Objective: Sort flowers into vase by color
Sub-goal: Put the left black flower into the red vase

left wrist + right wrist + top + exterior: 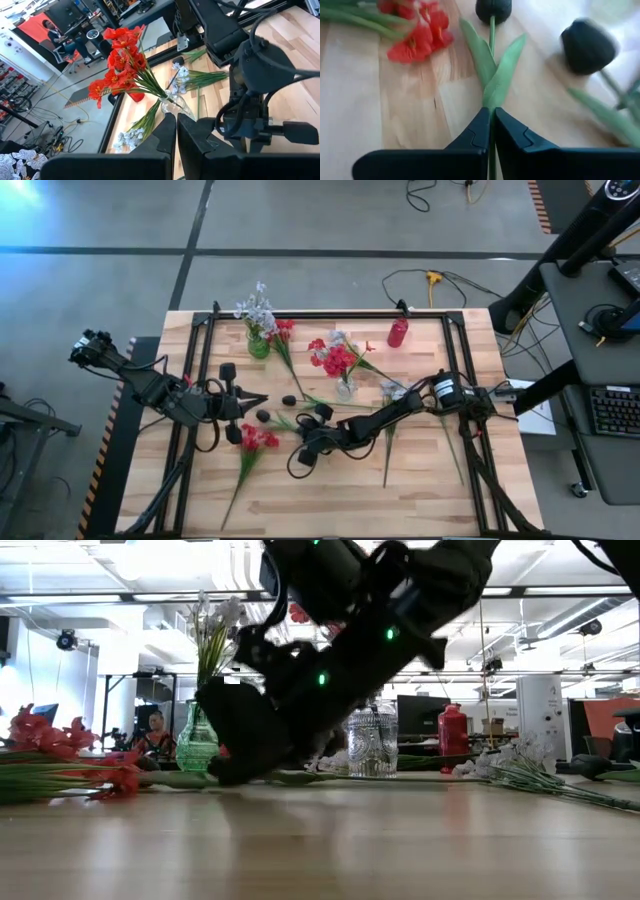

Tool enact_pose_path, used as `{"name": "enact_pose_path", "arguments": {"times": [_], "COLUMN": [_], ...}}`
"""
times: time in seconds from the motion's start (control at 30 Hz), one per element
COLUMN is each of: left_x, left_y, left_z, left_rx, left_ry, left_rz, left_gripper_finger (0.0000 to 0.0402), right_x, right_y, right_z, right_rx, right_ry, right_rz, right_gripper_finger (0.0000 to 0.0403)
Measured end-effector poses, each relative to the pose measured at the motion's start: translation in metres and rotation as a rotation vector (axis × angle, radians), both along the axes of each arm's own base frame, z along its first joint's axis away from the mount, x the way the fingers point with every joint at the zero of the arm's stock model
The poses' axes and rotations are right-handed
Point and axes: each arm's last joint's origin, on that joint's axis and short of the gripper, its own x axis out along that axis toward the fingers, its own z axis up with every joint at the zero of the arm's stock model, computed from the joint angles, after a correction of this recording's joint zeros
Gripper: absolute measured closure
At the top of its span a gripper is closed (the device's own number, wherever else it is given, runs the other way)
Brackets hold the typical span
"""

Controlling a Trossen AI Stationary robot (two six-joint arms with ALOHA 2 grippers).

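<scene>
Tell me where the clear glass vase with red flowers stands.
In the high view, the clear vase stands mid-table, between the green vase and the red bottle.

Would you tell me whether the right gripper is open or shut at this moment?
Shut: the right gripper has its fingers pinched on the green stem of the dark flower lying on the table.

A pale wooden table (330, 500) lies under the right gripper (303, 457), edged by a black metal frame (330, 314). A red bottle (398, 332) stands well apart from that gripper, at the far rail. Farther off, a yellow-ended cable (433, 278) trails on the floor (grey concrete). A keyboard (612, 410) sits off to its side, and a seated person (155, 735) shows in the room.
</scene>
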Motion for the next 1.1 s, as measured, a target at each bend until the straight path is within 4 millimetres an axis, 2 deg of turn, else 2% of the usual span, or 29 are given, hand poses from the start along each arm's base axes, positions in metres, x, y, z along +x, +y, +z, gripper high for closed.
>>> {"name": "enact_pose_path", "arguments": {"times": [0.27,0.37,0.57,0.9,1.1], "left_x": [0.0,0.0,-0.005,-0.013,-0.012], "left_y": [0.0,0.001,0.001,0.0,-0.001], "left_z": [0.001,0.006,0.023,0.03,0.029], "left_rx": [-0.005,0.002,-0.086,-0.1,-0.092], "left_ry": [-0.013,-0.043,-0.123,-0.195,-0.192], "left_rz": [0.005,0.064,0.095,0.195,0.194], "left_gripper_finger": [0.0402,0.0402,0.0402,0.0402,0.0402], "right_x": [-0.006,-0.011,-0.034,-0.09,-0.105], "right_y": [0.006,0.009,0.009,0.003,-0.002], "right_z": [0.034,0.051,0.078,0.113,0.146], "right_rx": [-0.02,-0.023,-0.015,0.031,-0.058], "right_ry": [-0.038,-0.075,-0.163,-0.602,-0.759], "right_rz": [0.021,0.039,0.061,0.242,0.317], "right_gripper_finger": [0.039,0.039,0.0391,0.0391,0.0391]}}
